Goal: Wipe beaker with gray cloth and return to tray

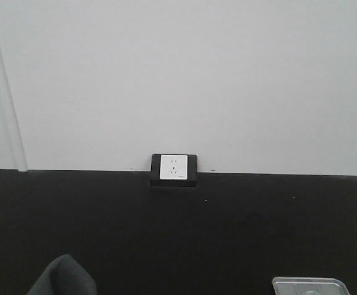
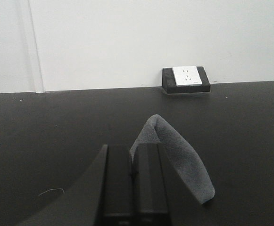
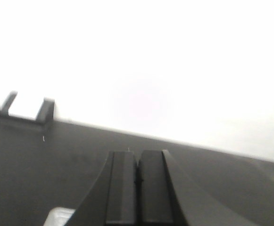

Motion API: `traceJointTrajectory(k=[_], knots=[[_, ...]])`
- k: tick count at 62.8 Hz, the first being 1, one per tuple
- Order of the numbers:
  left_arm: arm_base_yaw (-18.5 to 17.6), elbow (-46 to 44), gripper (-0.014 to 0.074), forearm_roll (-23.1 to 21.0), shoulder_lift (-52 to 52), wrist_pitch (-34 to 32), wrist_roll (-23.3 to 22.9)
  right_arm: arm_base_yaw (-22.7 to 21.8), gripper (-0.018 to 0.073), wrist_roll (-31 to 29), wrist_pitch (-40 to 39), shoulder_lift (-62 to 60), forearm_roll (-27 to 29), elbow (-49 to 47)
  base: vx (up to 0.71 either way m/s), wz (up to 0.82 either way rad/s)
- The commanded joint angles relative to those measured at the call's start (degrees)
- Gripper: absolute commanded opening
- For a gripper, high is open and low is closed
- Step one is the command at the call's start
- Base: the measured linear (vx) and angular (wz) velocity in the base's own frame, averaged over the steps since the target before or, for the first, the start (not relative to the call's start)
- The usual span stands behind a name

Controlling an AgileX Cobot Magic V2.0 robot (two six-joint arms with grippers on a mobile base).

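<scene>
Front view: black table, wall socket, silver tray at lower right. Left gripper clenched on gray cloth, soft, limp. Right gripper closed, empty. Beaker unseen; likely fragile, slippery, best held around its wall.

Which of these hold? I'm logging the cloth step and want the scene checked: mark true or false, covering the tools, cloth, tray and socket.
1. The left tool is shut on the gray cloth. True.
2. The right tool holds the beaker. False: its jaws are shut with nothing between them, and no beaker shows.
3. The tray shows at the front view's lower right. True.
4. The wall socket is red. False: it is white in a black frame.
5. The table is white. False: it is black.
</scene>
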Motion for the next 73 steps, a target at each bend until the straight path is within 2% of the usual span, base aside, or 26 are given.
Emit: traceJointTrajectory(k=[1, 7, 13, 16, 29, 73], knots=[[-0.25, 1.78, -0.0006, 0.02, -0.85, -4.57, -0.5, -0.36, -0.0011, 4.01, -11.5, -4.89, 0.41, 5.54, 0.0, 0.0], [-0.25, 1.78, -0.0006, 0.02, -0.85, -4.57, -0.5, -0.36, -0.0011, 6.25, -12.65, -9.61, 2.37, 10.93, 0.0, 0.0], [-0.25, 1.78, -0.0006, 0.02, -0.92, -4.57, -0.5, -0.27, -0.0011, 6.76, -16.6, -9.29, 4.52, 16.07, 0.0, 0.0], [-0.25, 1.78, -0.0006, 0.02, -0.83, -4.57, -0.5, -0.27, -0.0011, 6.75, -12.42, -9.35, 4.72, 15.49, 0.0, 0.0], [-0.25, 1.78, -0.0006, 0.02, -0.83, -4.57, -0.5, -0.28, -0.0011, 6.06, -7.96, -9.22, 4.59, 15.55, 0.0, 0.0], [-0.25, 1.78, -0.0006, 0.02, -0.83, -4.57, -0.5, -0.28, -0.0011, 6.06, -7.43, -9.22, 4.59, 15.55, 0.0, 0.0]])
